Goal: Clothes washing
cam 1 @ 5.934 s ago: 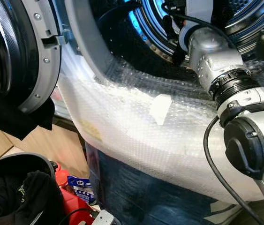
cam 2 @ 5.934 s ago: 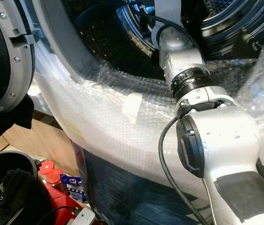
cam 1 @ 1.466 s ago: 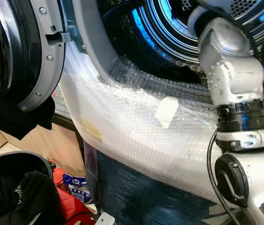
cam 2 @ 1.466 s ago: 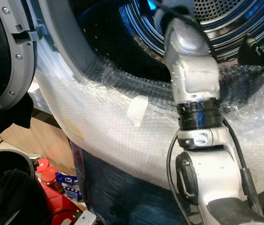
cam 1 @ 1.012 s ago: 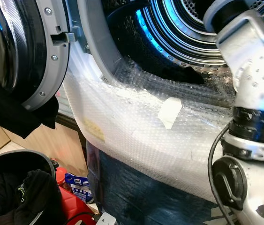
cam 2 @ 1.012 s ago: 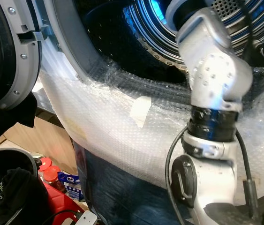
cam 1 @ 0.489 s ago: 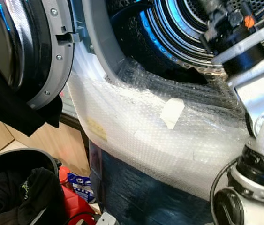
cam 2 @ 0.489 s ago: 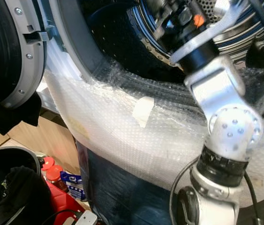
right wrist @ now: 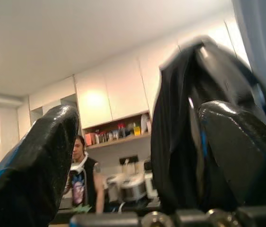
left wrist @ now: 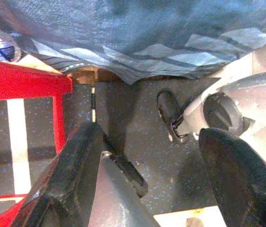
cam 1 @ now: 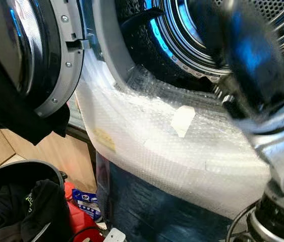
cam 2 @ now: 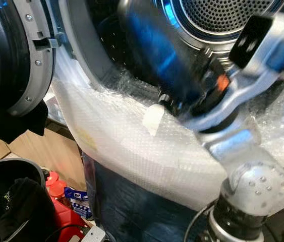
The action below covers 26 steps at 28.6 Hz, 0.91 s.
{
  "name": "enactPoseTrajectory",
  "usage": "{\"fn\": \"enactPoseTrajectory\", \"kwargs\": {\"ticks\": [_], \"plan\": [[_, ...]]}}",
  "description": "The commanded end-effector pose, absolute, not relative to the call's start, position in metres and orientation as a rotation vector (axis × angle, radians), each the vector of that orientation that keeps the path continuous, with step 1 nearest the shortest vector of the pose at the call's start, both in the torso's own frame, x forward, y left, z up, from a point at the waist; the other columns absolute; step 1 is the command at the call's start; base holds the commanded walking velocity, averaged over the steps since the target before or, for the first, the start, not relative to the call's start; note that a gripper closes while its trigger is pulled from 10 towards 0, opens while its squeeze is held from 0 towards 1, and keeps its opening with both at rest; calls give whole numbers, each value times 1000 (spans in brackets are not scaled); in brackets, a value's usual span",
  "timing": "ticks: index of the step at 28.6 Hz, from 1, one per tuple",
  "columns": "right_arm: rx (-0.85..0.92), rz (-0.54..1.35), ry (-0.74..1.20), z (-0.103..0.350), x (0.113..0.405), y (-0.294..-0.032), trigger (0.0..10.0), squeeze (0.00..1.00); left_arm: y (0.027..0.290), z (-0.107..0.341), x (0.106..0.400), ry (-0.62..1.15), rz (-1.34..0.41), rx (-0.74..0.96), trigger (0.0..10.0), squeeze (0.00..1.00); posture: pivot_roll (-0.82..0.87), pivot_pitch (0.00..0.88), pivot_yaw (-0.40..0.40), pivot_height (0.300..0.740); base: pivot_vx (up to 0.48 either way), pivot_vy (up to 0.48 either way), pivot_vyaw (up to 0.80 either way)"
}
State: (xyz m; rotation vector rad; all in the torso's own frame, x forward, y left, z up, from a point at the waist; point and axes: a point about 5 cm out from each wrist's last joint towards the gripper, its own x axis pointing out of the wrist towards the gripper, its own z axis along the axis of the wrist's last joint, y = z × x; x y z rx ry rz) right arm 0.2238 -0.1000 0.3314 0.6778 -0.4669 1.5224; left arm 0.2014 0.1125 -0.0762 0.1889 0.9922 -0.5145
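Right pincer (right wrist: 137,156) spread, empty, before the perforated steel drum (cam 2: 222,20) above rumpled bubble wrap (cam 1: 182,146).

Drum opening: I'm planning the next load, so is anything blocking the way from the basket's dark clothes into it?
The door is open, but the robot's blurred right arm crosses the drum mouth. Bubble wrap covers only the lower rim above the clothes.

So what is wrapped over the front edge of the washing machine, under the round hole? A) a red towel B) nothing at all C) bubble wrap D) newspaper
C: clear bubble wrap with little bumps covers the front edge of the washing machine, below its open drum.
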Motion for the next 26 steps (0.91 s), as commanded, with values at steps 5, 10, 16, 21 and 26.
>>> {"fn": "enactPoseTrajectory", "kwargs": {"ticks": [5,10,16,21,26], "plan": [[622,1523,-223,286,218,-94,10000,0,115,-78,199,1012,-482,175,10000,0,-29,0,-49,740,0,0,0],[604,1486,-95,253,213,-98,10000,0,114,-77,200,1009,-484,173,10000,0,-31,9,-52,740,0,0,0],[507,1415,178,189,199,-103,10000,0,115,-77,201,1008,-474,165,10000,0,-31,13,-51,740,0,0,0],[457,1279,410,122,195,-122,10000,0,115,-78,200,1015,-477,166,10000,0,-33,20,-46,740,0,0,0],[377,1243,512,94,182,-134,10000,0,115,-78,199,1021,-490,171,10000,0,-46,31,-44,740,0,0,0]]}}
